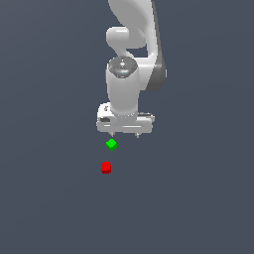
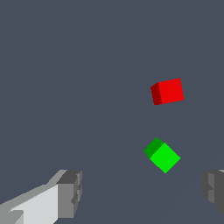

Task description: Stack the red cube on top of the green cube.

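**Two small cubes on a plain surface, with an open robot tool above**

Dark blue-grey surface (image 1: 49,198) fills the whole scene, flat and unmarked, with no walls or edges seen. A white robot arm (image 1: 130,39) is shown reaching down from the upper middle of the exterior view. Its tool (image 1: 125,135) is pointed downward, and its two short fingertips are held wide apart with nothing between them. In the wrist view the two grey fingers (image 2: 70,192) are seen at opposite sides of the frame, which confirms the wide opening.

The green cube (image 1: 111,144) is seen lying on the surface just below the tool in the exterior view, slightly toward that view's left, turned so that a corner faces the camera. The red cube (image 1: 105,167) is seen lying on the surface near it, lower in the exterior view, set more squarely. The two cubes are apart and not touching. Neither cube is touched by the tool. In the wrist view, the green cube (image 2: 162,155) and the red cube (image 2: 167,91) are both seen in full.
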Robot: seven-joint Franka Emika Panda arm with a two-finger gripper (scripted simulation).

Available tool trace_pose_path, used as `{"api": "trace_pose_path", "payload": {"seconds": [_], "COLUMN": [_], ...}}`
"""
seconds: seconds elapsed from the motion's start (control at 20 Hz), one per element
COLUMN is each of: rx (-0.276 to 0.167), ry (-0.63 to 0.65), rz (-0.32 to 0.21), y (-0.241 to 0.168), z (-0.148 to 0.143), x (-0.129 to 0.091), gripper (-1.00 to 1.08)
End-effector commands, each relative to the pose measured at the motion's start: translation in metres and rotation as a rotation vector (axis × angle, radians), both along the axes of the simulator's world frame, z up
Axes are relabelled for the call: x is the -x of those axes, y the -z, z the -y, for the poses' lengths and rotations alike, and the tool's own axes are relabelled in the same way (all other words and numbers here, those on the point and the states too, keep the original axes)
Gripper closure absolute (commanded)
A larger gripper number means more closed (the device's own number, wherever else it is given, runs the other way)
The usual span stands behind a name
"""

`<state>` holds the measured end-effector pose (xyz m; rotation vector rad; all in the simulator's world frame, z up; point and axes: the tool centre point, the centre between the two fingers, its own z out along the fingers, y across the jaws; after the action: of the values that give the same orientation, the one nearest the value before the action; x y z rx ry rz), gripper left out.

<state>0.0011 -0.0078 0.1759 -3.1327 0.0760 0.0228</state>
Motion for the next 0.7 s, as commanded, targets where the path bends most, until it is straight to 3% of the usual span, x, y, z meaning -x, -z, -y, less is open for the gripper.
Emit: {"api": "trace_pose_path", "payload": {"seconds": [0.0, 0.65], "rx": [0.000, 0.002], "ry": [0.000, -0.063], "rz": [0.000, 0.005], "y": [0.000, 0.035], "z": [0.000, 0.031], "x": [0.000, -0.021], "gripper": [-0.92, -0.92]}}
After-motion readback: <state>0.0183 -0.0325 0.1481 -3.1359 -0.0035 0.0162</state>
